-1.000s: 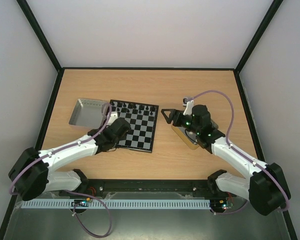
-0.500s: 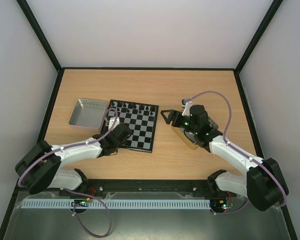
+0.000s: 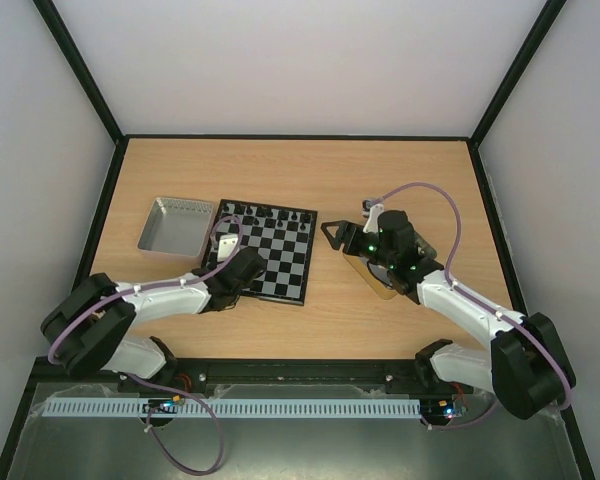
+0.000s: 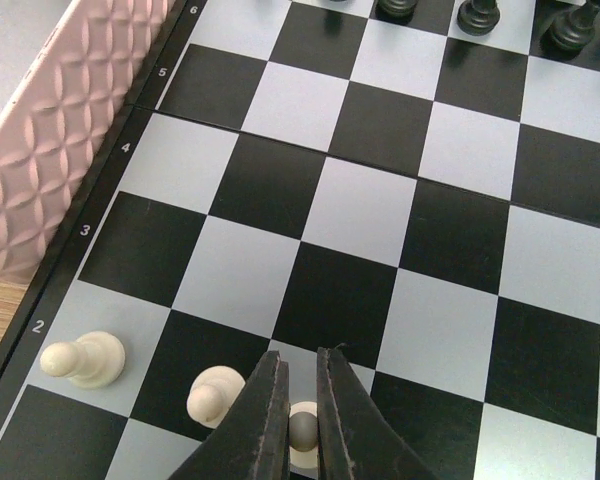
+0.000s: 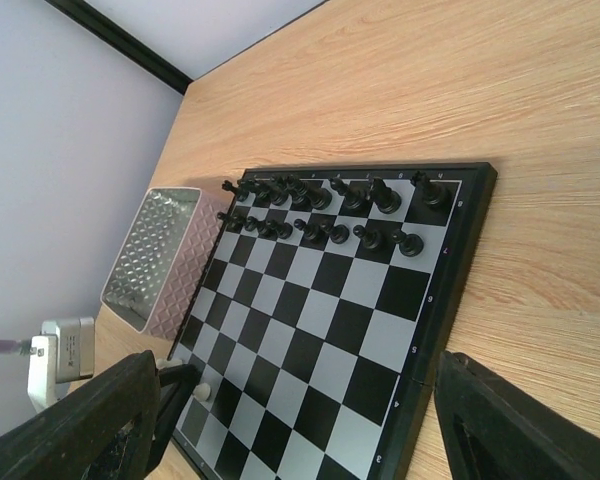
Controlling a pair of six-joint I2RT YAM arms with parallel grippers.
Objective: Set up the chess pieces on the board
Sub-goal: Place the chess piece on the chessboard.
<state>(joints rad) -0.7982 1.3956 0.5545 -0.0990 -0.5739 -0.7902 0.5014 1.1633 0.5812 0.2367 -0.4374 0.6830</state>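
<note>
Middle ranks of the board [image 4: 360,210] open, black pieces [image 5: 382,195] crowding far rows, tray [image 4: 70,130] beside left edge

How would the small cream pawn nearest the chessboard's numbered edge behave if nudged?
The small cream pawn looks very light, so it would probably slide on the smooth black-and-silver chessboard. Its rounded head over a wide base suggests it may stay upright.

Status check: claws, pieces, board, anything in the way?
Left claw shut on white pawn, on the board, second rank. Right claw open, empty, right of board. Two placed pawns alongside, nearest close to the claw.
</note>
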